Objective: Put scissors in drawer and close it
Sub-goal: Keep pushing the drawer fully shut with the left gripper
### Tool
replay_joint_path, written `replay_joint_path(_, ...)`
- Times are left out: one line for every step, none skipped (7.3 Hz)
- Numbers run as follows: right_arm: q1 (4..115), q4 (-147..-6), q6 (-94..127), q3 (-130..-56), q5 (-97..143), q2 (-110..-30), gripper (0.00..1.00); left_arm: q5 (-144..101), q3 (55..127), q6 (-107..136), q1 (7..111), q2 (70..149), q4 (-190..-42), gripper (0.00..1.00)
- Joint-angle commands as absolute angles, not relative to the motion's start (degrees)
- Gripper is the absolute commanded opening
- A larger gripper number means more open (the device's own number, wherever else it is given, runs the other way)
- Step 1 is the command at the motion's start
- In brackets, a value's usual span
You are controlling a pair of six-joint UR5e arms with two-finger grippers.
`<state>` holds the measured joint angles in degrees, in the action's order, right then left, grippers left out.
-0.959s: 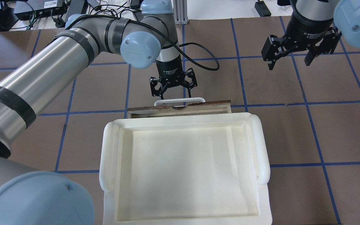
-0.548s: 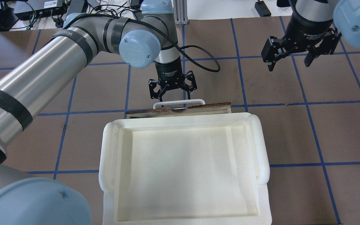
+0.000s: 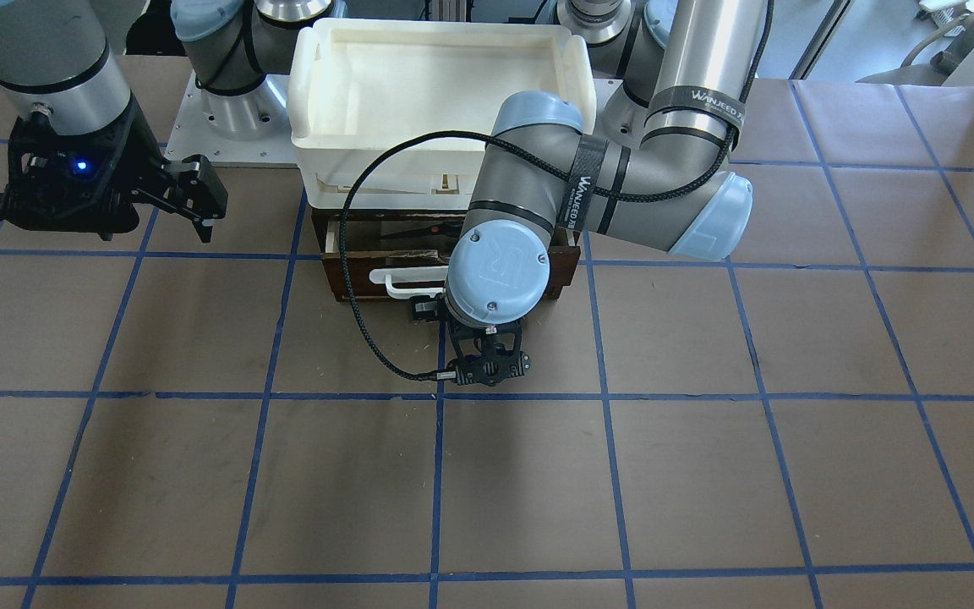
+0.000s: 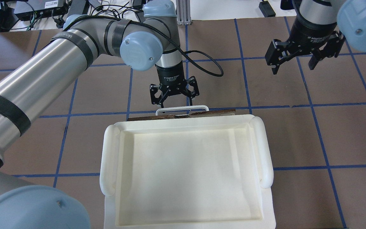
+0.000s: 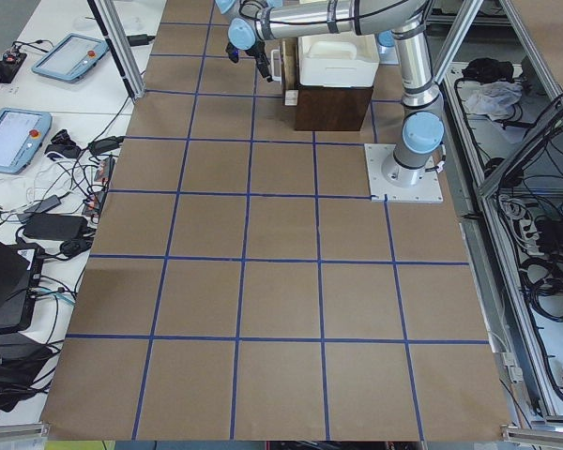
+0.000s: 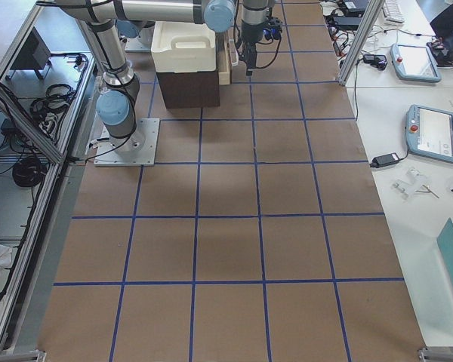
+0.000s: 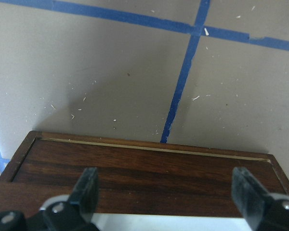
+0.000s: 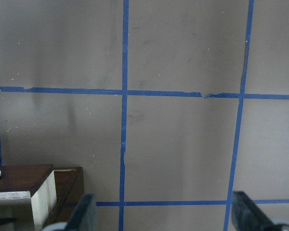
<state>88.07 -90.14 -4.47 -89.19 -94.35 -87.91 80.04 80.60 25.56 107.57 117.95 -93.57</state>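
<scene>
The left gripper [image 4: 174, 98] hangs at upper centre of the overhead view with its jaws spread apart. It points down at the white handle [image 4: 182, 108] of the drawer [image 4: 202, 113]. In the left wrist view its two fingers [image 7: 89, 187] stand wide on either side of the dark front panel, with the white bar low between them. Whether anything touches the bar cannot be told.

From overhead, only a thin dark strip of the drawer shows past the far edge of the white tray [image 4: 106, 159] that sits on top. The front-facing view shows the drawer at centre, with a narrow band of its inside open between the tray and the front panel. The scissors [image 3: 413, 229] lie in that band as a dark flat shape, partly hidden by the left arm's wrist. They are apart from the gripper, on the other side of the front panel, and nothing holds them.

The right gripper [image 4: 293, 65] hangs at upper right of the overhead view, jaws apart and holding nothing. It is over the brown table [image 4: 329, 133], well away from the drawer.
</scene>
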Motion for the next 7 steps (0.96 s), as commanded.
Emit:
replay_joint_path(88.07,-90.44,-4.57,-89.21,-94.57,-87.89,1.0,80.42,82.35,25.31,108.01,116.9,-93.6,1.0)
replay_joint_path(87.98,-90.53,-4.48,-89.21,-94.48,-88.06,1.0,80.42,82.53,25.05,108.63,116.55,-93.69,1.0)
replay_joint_path(88.07,-90.44,-3.7,-89.21,-93.96,-88.33,1.0,80.42,82.79,25.05,108.81,116.54,-93.69,1.0)
replay_joint_path(87.98,-90.53,-3.78,-89.21,-94.04,-88.24,1.0,80.51,82.88,25.05,108.98,116.54,-93.78,1.0)
replay_joint_path(87.98,-90.44,-3.78,-89.21,-94.13,-88.24,1.0,80.59,83.23,24.96,109.07,116.46,-94.21,1.0)
replay_joint_path(87.98,-90.61,-3.69,-89.21,-94.3,-88.24,1.0,80.94,84.19,24.96,109.07,115.93,-94.22,1.0)
replay_joint_path(87.98,-90.53,-3.6,-89.21,-94.31,-88.42,1.0,81.38,85.5,24.18,109.07,115.14,-94.31,1.0)
